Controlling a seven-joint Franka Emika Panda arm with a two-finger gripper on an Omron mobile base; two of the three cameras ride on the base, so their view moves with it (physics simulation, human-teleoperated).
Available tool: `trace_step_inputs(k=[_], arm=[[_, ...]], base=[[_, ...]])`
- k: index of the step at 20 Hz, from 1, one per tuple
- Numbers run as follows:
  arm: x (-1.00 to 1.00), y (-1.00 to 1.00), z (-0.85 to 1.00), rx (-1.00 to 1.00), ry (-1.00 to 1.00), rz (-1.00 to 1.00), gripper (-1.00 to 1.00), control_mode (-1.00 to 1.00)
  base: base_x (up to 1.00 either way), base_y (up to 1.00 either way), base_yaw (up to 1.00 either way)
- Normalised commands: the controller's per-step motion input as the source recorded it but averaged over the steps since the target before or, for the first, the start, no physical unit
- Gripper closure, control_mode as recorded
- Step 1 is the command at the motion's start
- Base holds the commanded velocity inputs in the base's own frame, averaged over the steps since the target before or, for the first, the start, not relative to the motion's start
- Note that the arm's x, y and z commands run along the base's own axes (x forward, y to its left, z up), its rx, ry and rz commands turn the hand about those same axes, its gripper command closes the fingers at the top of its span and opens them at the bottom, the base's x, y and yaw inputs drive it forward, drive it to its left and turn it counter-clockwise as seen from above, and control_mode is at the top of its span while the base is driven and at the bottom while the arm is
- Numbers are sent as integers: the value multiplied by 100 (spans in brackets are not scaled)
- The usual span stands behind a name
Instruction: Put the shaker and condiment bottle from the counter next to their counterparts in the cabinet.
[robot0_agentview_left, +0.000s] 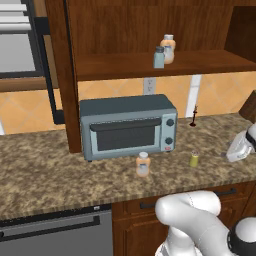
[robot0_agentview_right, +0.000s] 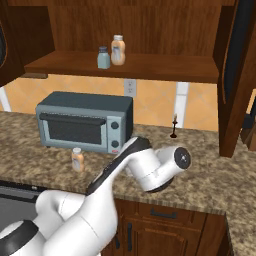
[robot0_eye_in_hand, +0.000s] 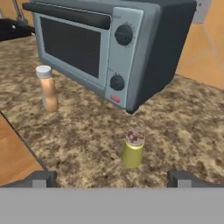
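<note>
Here, found the gripper with jaws spread wide and nothing between them, hanging low over the counter. Saw the two dark fingertips at the lower edge of the hand view, one on each side, well apart.

Located the shaker directly ahead of the gripper, slightly toward one fingertip's side of the midline, upright on the counter and clear of both fingertips. Noted no contact between shaker and gripper. In the left base view, placed the shaker on the counter in front of the toaster oven's right corner.

Located the condiment bottle farther ahead of the gripper and off to the other side, upright, near the front of the toaster oven but not touching it. Confirmed the same bottle in the left base view and in the right base view, standing apart from the shaker.

Found the toaster oven beyond both items as seen from the gripper, door shut, two knobs on its panel.

Above, observed the cabinet with its wide shelf carrying the counterparts: a blue-grey shaker and an orange-peach bottle, just beside each other, both upright. Placed these well above and beyond the gripper.
</note>
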Motion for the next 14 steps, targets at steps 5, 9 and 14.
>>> trace_step_inputs(k=[5,9,14], arm=[[17,-18,-26,3,-8,18,-100,-100],[1,2,-41,0,-13,4,-100,-100],[20,17,-51,-3,-14,0,-100,-100]], base=[[0,0,0],[0,0,0],[0,0,0]])
